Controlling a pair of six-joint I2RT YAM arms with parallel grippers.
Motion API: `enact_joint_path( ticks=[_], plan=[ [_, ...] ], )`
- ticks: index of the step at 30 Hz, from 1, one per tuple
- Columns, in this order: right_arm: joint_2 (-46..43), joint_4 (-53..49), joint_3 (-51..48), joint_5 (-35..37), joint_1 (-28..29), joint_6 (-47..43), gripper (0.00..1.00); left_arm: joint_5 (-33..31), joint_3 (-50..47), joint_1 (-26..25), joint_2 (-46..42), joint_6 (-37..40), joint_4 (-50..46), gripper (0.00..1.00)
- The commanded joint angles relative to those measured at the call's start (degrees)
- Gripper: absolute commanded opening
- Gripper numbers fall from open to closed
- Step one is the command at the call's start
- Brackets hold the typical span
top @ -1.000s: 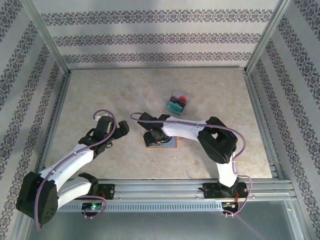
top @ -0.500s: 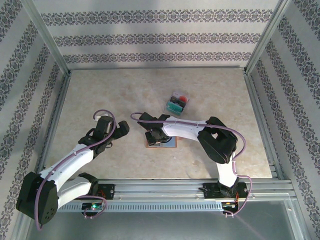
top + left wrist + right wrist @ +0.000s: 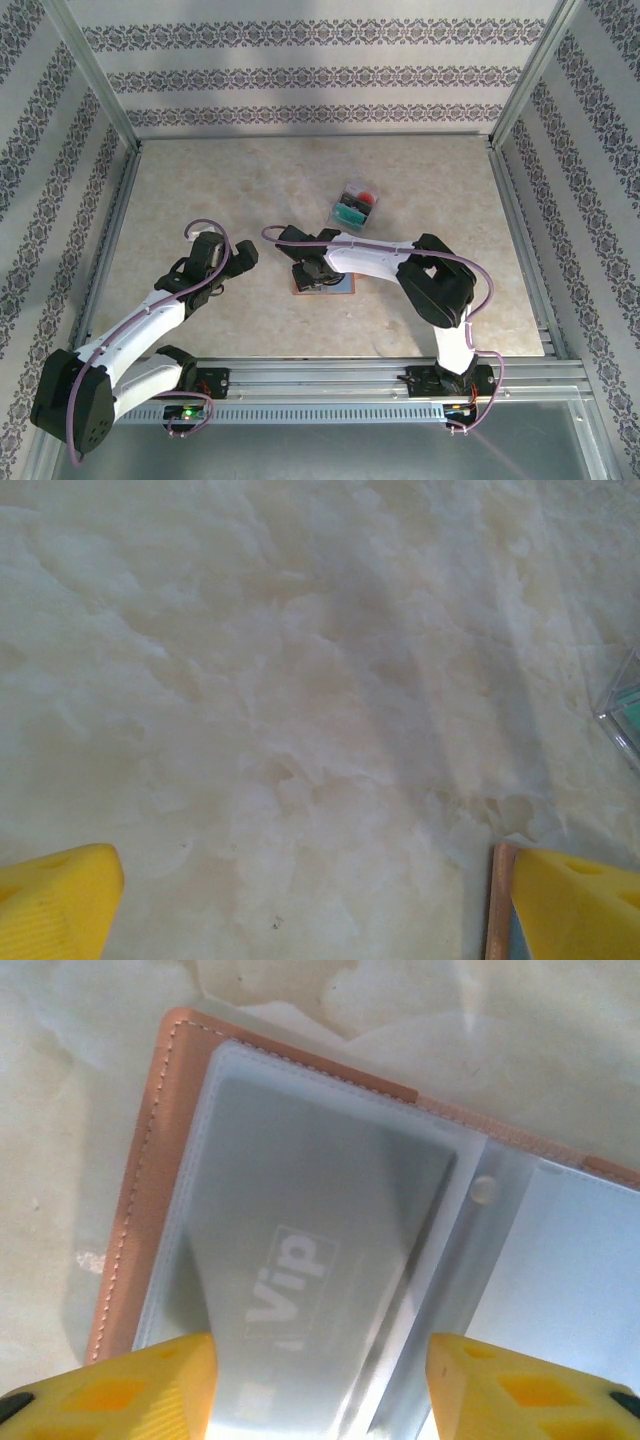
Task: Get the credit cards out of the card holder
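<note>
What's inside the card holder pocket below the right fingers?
Through the clear sleeve of the card holder: one pale grey card printed "ViP". The yellow right fingers cover its near end; any cards stacked beneath it are hidden.

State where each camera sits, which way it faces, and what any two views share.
Top external: high behind the arm bases, looking down on the beige marbled table; both arms show, with left gripper and right gripper.
Left wrist: on the left arm, facing the tabletop; its yellow fingertips stand wide apart.
Right wrist: on the right arm, close above the flat brown leather card holder and a pale grey Vip card.
Shared: the card holder's brown edge shows in all three.
</note>
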Motion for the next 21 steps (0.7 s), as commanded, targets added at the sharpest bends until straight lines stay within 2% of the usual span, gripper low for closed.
enact_joint_path(
  ticks=[1,11,21],
  plan=[
    [-2.7,0.7,-0.9,-1.1,1.0,1.7,0.61,0.0,0.1,0.8,-0.4,-0.1,-0.6,0.99],
    [-0.7,3.3,-1.2,-3.7,1.1,2.0,0.68,0.5,0.1,1.0,-0.3,-0.2,-0.6,0.99],
    [0.5,4.8,-3.9,-4.0,0.2,2.5,0.66,0.6,0.0,1.0,-0.6,-0.4,-0.7,0.99]
  ],
)
